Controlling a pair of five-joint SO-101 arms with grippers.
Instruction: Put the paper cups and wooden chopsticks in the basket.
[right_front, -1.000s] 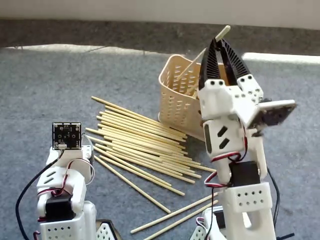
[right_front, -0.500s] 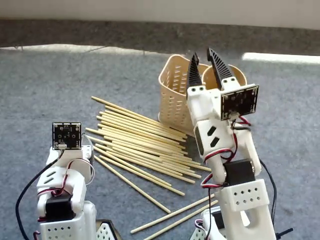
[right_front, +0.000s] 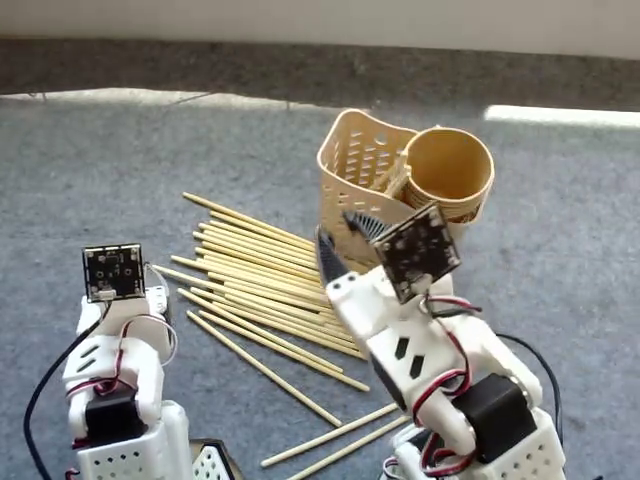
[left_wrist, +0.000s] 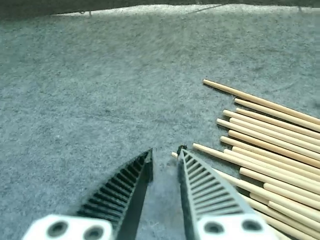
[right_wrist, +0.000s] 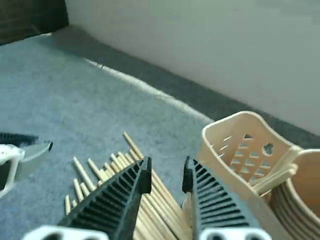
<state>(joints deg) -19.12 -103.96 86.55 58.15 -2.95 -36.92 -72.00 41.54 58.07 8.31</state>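
A pale cream basket (right_front: 345, 200) patterned with rows of small slots holds tan paper cups (right_front: 450, 165) at two o'clock, light yellow wooden chopsticks (right_front: 270, 285) cover mottled grey carpet (right_front: 120, 170), and the white arms (right_front: 120, 370) carry black ribbed fingers (left_wrist: 125, 190).

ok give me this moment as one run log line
right gripper open, empty, over loose chopsticks by basket | left gripper open, empty, at pile's edge | paper cups in basket

A plain indoor test bench: grey carpet-like surface (right_front: 120, 170) backed by a bare pale wall (right_wrist: 200, 40).
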